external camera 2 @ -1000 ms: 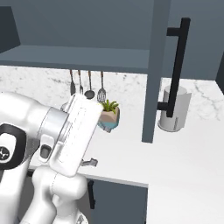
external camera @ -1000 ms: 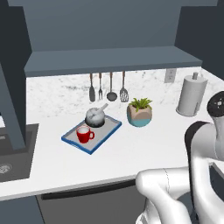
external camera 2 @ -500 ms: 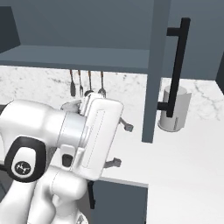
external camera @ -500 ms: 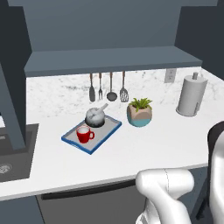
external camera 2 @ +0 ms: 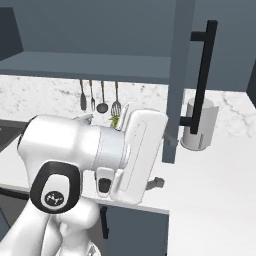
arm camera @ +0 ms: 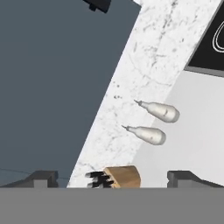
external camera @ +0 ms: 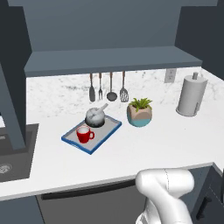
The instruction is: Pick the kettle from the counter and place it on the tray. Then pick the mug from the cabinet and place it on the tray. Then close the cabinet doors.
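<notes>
Red mug upright on blue-rimmed tray

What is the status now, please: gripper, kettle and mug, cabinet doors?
Gripper open, holding nothing. Kettle and mug both on the tray. Right cabinet door open, not yet closed. Paper towel roll stands on the counter behind that door.

The arm's white body hides most of the plant pot in the right base view. The sink is cut off at nine o'clock. Only the gripper fingertips clear the hand view's six o'clock edge.
</notes>
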Controlling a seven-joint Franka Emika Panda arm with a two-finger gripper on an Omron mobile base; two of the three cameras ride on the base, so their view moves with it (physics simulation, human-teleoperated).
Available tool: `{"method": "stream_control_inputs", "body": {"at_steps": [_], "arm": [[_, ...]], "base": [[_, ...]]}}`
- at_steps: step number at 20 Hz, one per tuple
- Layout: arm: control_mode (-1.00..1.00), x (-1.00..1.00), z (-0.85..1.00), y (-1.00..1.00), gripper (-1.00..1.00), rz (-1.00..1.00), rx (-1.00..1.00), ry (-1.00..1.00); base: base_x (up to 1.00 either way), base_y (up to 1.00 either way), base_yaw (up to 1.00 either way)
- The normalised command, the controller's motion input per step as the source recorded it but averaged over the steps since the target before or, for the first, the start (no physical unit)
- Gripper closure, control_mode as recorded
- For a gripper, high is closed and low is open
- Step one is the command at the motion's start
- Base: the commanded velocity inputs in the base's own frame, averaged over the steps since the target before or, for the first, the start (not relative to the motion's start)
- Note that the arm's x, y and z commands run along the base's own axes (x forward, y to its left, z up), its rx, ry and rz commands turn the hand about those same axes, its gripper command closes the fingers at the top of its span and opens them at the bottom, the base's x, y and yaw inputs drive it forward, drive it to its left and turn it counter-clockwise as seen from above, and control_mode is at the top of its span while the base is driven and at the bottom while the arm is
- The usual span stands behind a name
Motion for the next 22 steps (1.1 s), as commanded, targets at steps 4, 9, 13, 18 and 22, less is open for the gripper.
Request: {"method": "stream_control_inputs", "body": {"at_steps": [4, 9, 13, 18, 22], "arm": [[-1.00, 0.12, 0.16, -0.39, -1.00, 0.05, 0.09, 0.00], [-1.00, 0.17, 0.04, -0.42, -1.00, 0.09, 0.04, 0.00], [-1.00, 0.36, -0.04, -0.37, -1.00, 0.11, 0.00, 0.05], [-1.00, 0.37, -0.08, -0.04, -1.00, 0.08, 0.00, 0.05], [-1.00, 0.19, -0.01, 0.00, -1.00, 0.11, 0.00, 0.00]], "base": [[0.00, 0.00, 0.00], [0.00, 0.00, 0.00], [0.00, 0.00, 0.00], [0.00, 0.00, 0.00], [0.00, 0.00, 0.00]]}}
